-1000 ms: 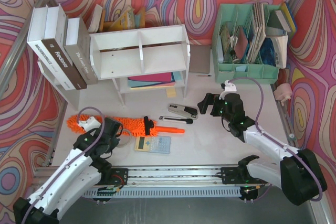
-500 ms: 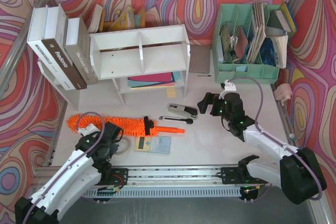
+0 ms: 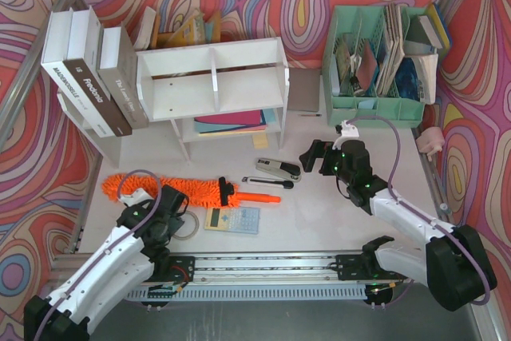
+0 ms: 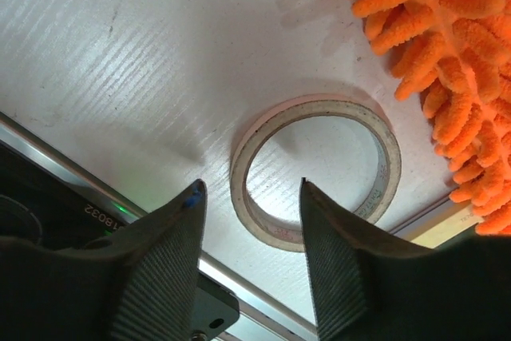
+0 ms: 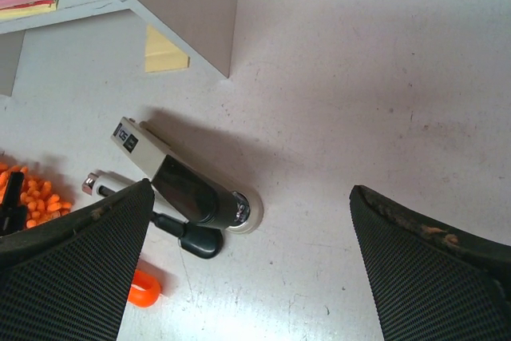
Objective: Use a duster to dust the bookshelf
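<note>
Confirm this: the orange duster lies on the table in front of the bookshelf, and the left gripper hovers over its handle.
Not the handle: the left gripper hovers over a roll of tape beside the fluffy head of the duster, as the left wrist view shows. The rest holds.

Left fingers (image 4: 160, 269) stand slightly apart, right fingers (image 5: 72, 261) spread wide.

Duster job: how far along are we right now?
Nothing looks done: the duster lies flat on the table in front of the bookshelf, held by neither arm. In hand: nothing; the left end effector hangs part open over a tape roll, the right end effector open above the stapler. Left: grasp the duster, lift it, sweep the bookshelf.
</note>
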Controlling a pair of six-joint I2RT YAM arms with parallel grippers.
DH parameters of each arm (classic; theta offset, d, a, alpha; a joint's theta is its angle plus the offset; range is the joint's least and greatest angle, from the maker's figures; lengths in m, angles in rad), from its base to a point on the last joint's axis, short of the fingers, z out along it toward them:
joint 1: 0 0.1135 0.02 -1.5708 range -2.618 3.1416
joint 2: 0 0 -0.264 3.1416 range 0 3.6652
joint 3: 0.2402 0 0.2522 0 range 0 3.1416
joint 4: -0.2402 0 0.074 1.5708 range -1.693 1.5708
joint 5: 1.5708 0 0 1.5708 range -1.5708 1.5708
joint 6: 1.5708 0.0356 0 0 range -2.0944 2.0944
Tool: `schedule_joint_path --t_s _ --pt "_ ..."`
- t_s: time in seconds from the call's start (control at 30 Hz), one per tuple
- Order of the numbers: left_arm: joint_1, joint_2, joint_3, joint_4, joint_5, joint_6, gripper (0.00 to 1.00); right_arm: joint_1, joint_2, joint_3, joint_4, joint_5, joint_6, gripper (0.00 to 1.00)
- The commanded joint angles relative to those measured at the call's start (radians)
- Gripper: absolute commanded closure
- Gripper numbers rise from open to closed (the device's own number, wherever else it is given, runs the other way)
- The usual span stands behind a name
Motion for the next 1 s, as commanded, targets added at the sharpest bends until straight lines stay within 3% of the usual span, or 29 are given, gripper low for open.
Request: schedule_joint_path --t_s 0.0,0.2,0.63,0.97 --pt "0.004 -0.019 0.029 -0.044 -0.034 0.013 0.44 0.006 -0.011 0.034 0.001 -0.027 0.004 0.02" --pt "0.005 -0.037 0.186 -0.062 -0.097 0.092 0.24 0.034 -0.036 0.059 -0.025 -0.043 0.018 0.02" --pt "0.004 -0.055 0.319 0.119 -0.13 0.434 0.02 0.274 0.032 0.148 -0.045 0.061 0.089 0.02" --pt "0.005 -0.047 0.465 0.086 -0.09 0.593 0.02 0.427 0.181 0.238 -0.05 0.167 0.131 0.02"
